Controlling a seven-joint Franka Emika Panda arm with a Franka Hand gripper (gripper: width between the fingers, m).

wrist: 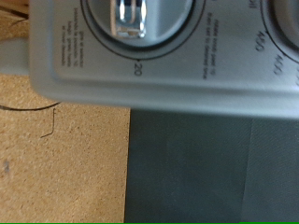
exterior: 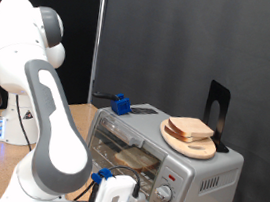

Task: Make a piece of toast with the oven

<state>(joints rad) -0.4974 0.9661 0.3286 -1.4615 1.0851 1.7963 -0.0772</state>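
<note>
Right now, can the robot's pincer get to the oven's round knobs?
Probably yes. The pincer hangs low in front of the toaster oven, right beside its knobs, and the wrist view shows two knobs close up with nothing between.

The exterior view stands off the arm higher than the oven's top, looking slightly down at the oven (exterior: 162,160) from its front corner, with the white arm (exterior: 43,108) filling the exterior view's left and a black curtain behind. It sits at a middling distance, far enough to take in the whole oven top and the arm's base. The wrist view sits very near the oven's control panel, so close that 2 knobs (wrist: 134,19) and their printed dial numbers fill the frame's edge. Both views share that knob panel (exterior: 168,192) and the brown table (wrist: 61,154).
</note>
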